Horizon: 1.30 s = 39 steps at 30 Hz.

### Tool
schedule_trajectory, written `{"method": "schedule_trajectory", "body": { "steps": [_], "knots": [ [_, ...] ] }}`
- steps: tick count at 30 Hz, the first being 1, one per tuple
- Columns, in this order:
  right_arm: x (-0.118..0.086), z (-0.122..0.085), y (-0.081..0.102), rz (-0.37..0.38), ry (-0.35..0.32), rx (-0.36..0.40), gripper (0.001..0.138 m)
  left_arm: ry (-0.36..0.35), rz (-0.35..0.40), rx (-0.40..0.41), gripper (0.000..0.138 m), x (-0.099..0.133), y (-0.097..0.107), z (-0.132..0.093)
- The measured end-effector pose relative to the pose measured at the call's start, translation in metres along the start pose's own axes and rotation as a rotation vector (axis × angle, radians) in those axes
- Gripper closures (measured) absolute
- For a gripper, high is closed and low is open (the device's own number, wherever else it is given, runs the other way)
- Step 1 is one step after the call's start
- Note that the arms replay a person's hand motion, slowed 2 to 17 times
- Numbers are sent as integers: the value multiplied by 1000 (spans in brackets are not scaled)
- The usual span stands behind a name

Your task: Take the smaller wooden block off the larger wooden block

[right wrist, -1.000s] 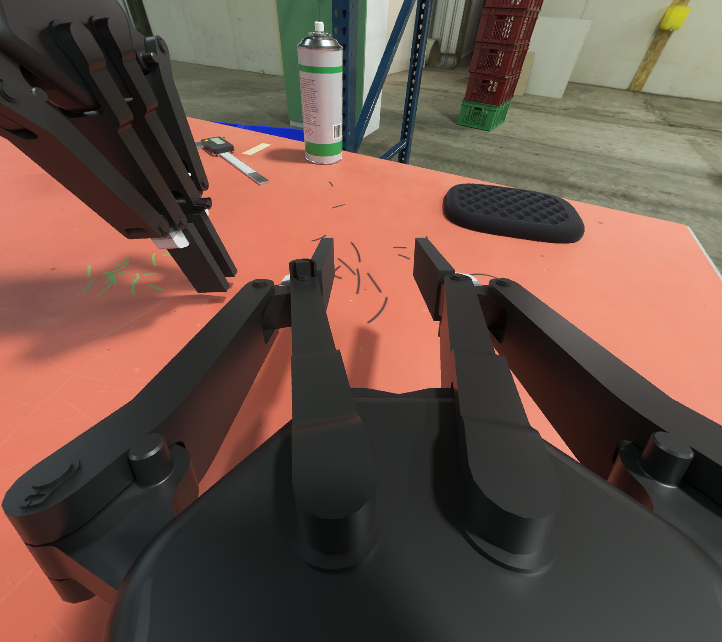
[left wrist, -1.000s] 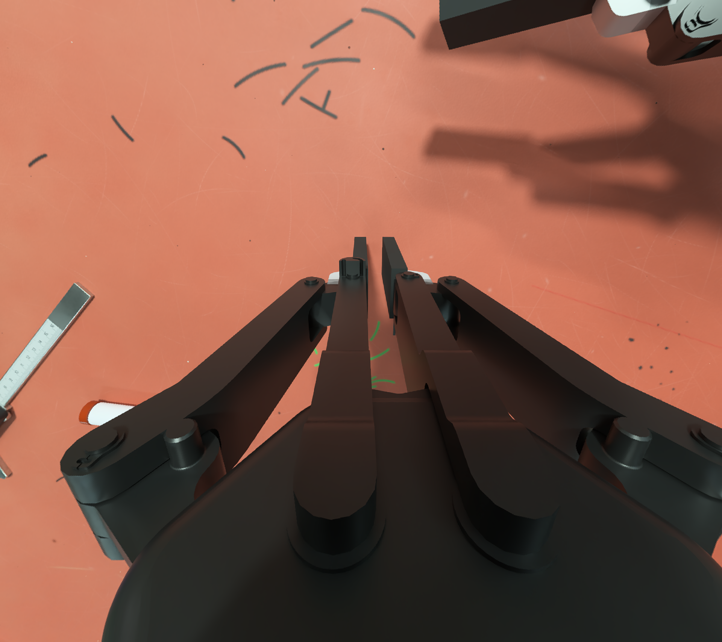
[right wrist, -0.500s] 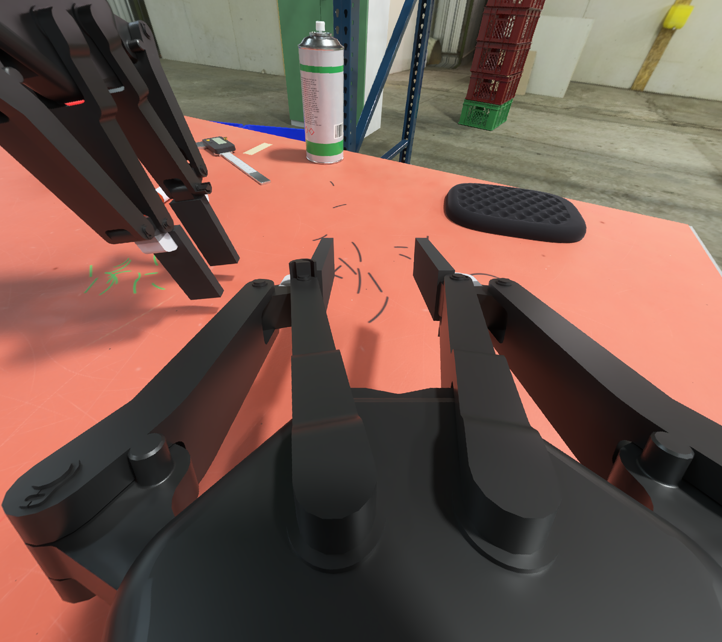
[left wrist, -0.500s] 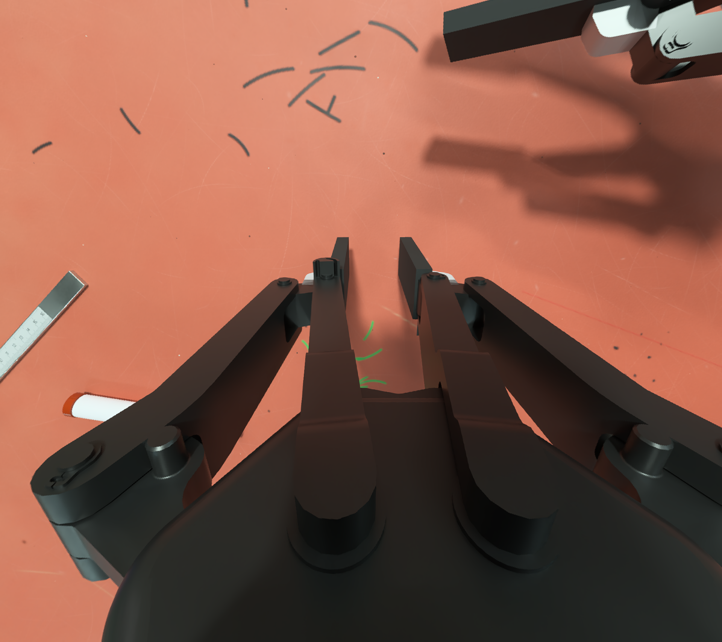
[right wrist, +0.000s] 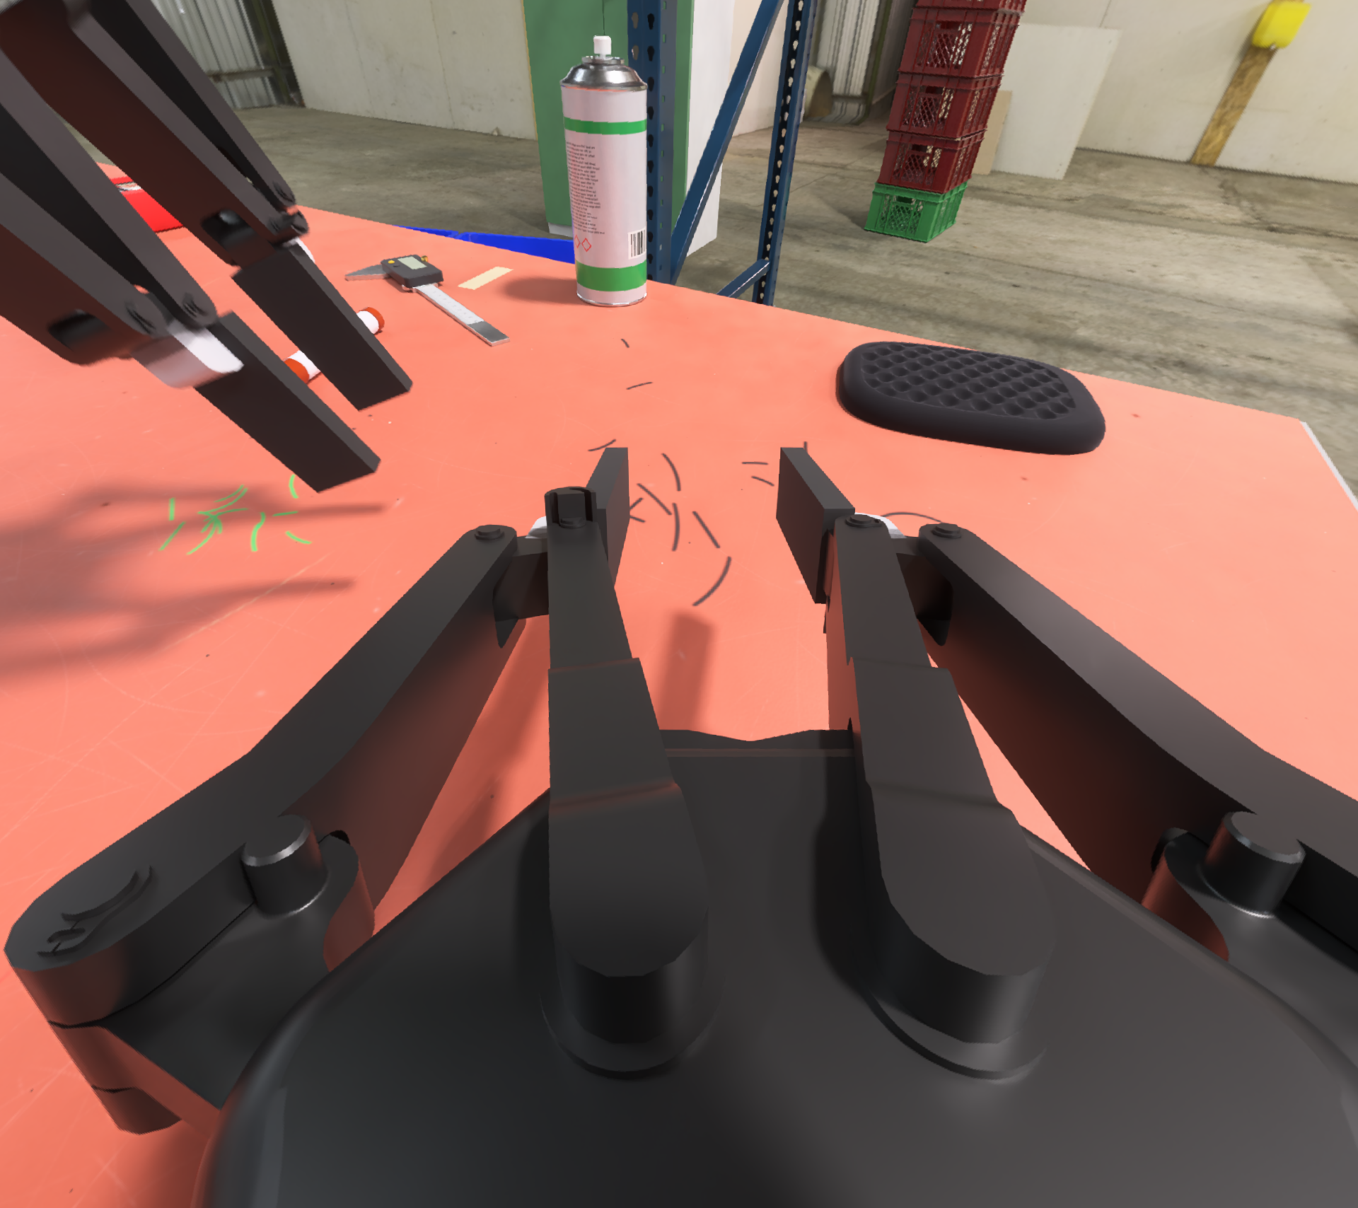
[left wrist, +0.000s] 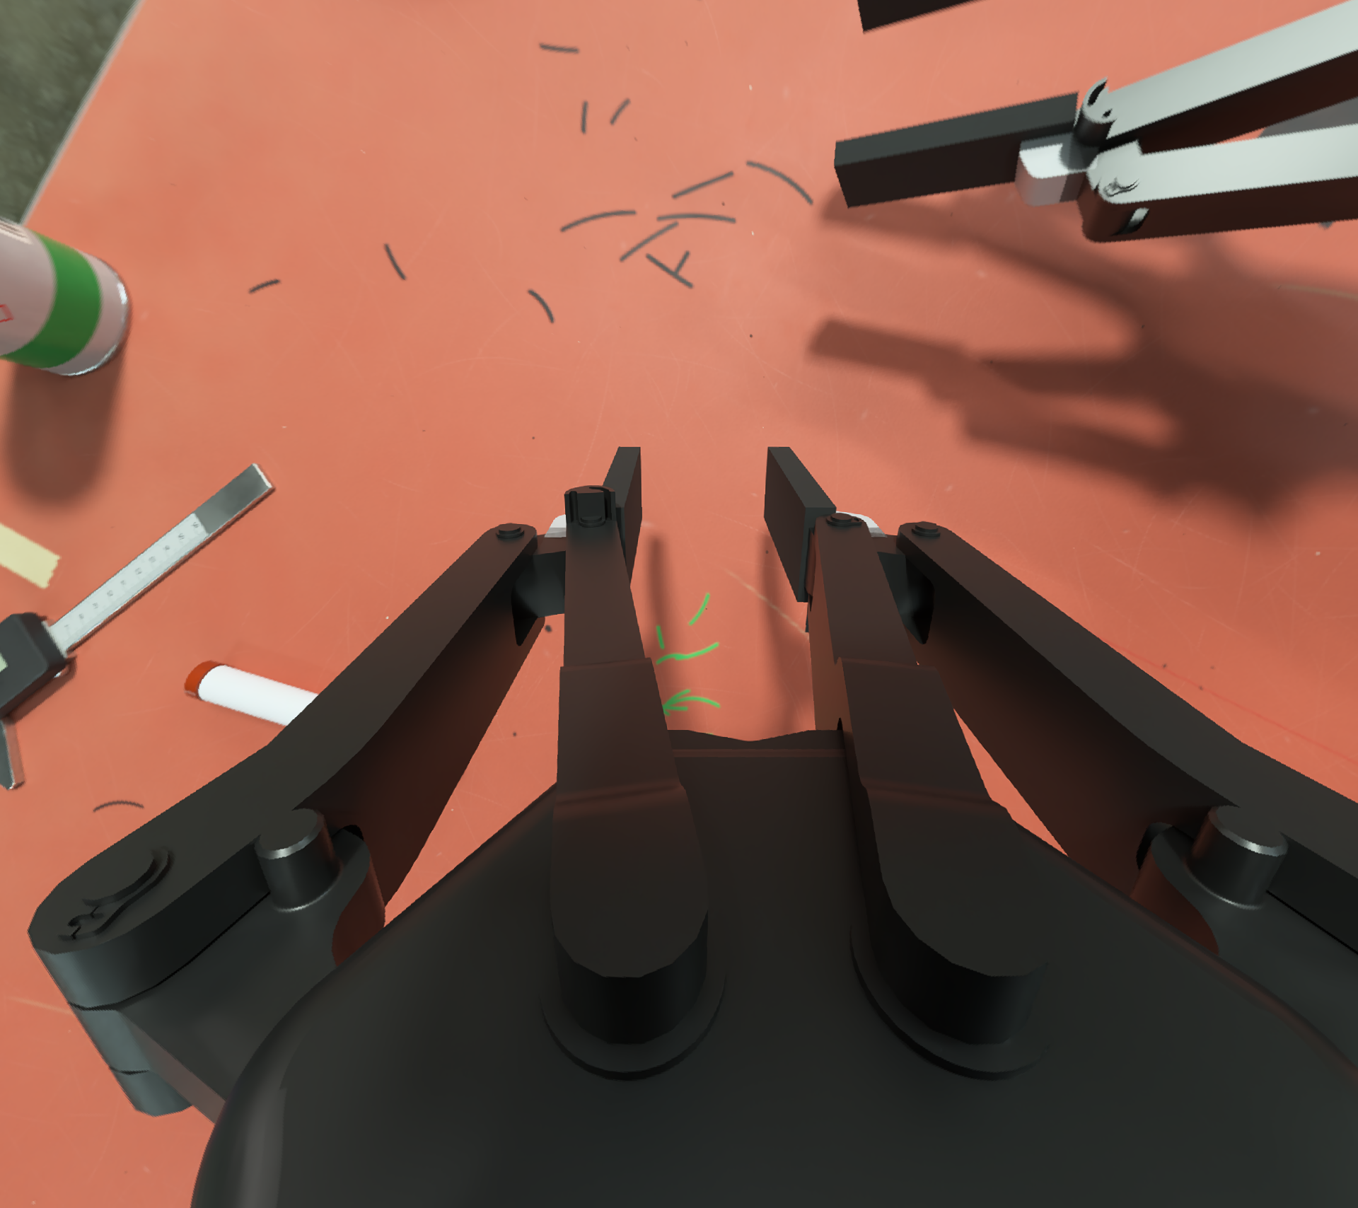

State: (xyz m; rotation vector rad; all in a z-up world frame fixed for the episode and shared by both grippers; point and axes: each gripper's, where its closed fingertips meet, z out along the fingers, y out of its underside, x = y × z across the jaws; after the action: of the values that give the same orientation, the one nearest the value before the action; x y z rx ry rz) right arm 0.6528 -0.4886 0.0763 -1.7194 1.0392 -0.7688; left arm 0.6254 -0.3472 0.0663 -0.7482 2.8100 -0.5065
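Note:
No wooden block shows in either view. My left gripper point(left wrist: 702, 475) is open and empty, held above the bare red table point(left wrist: 441, 408) over green scribble marks point(left wrist: 687, 658). It also shows in the right wrist view point(right wrist: 364, 430) at the upper left, jaws apart, tips above the table. My right gripper point(right wrist: 702, 475) is open and empty, low over dark scribble marks point(right wrist: 676, 519). It shows in the left wrist view point(left wrist: 849, 81) at the upper right, jaws apart.
A spray can point(right wrist: 606, 181) stands at the table's far edge. A caliper point(right wrist: 441, 294), a strip of tape point(right wrist: 485, 278) and a white marker with a red cap point(left wrist: 250, 691) lie near it. A black honeycomb mat point(right wrist: 970, 397) lies at the far right.
My left gripper has opened from nearly shut and has risen, so its view now takes in the can, the mat and the table edge. My right gripper has stayed still and open.

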Motion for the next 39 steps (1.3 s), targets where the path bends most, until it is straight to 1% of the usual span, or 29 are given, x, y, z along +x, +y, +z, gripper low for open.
{"method": "schedule_trajectory", "body": {
  "steps": [5,11,15,19,24,29,34,39],
  "knots": [
    [0,0,0,-1,-3,2,85,-23,-49,112,94,-4,-5,-29],
    [-1,0,0,-2,-5,1,85,-50,-114,266,96,-8,-5,-71],
    [-1,0,0,-4,-6,-1,85,-85,-153,379,97,-13,-1,-103],
    [-2,0,0,-6,-7,-3,85,-135,-194,478,97,-21,11,-135],
    [-2,0,0,-10,-7,-4,85,-201,-245,574,98,-31,34,-173],
    [-3,0,1,-13,-7,-5,85,-256,-308,644,100,-40,66,-205],
    [-3,1,1,-14,-8,-6,85,-306,-395,690,104,-50,105,-230],
    [-3,0,1,-13,-7,-6,85,-354,-480,714,105,-58,145,-247]
  ]
}}
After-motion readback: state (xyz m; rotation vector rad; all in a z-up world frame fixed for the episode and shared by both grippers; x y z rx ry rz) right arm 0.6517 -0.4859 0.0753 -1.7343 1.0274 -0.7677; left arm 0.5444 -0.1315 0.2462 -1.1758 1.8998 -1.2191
